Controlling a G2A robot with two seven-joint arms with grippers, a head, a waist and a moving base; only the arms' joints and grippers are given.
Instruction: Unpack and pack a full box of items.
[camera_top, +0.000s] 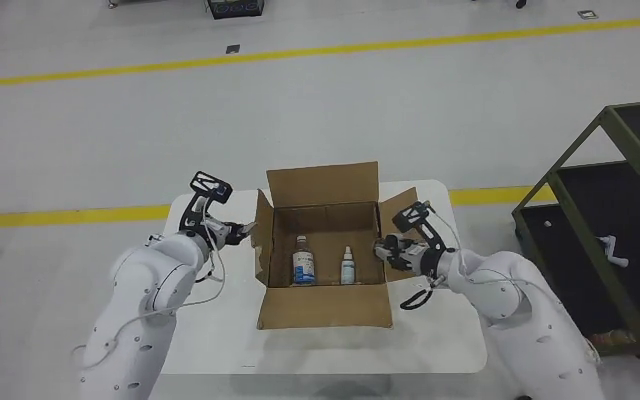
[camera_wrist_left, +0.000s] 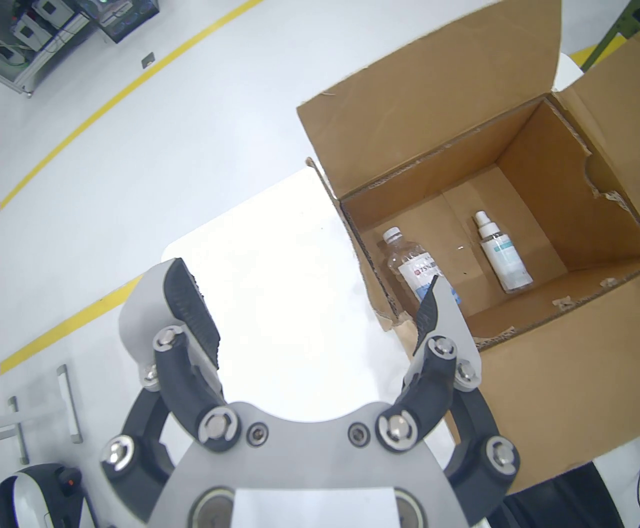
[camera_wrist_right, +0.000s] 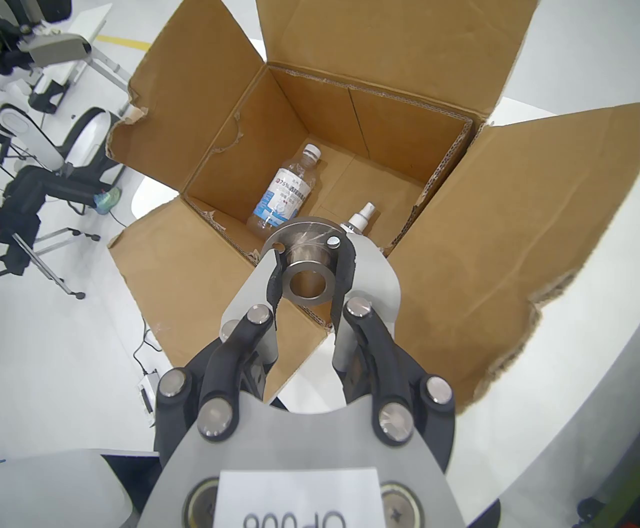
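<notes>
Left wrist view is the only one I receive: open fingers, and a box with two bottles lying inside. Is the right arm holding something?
Observer: Yes. The right fingers are shut on a metal ring.
Operator: Where are they, relative to the box?
Observer: In the top view they are at the right wall of the box, by the right flap, not down inside.
Operator: What shape has the ring?
Observer: It is a short tube with a wide flange at one end. The fingers grip the tube, and the flange faces the box.
</notes>
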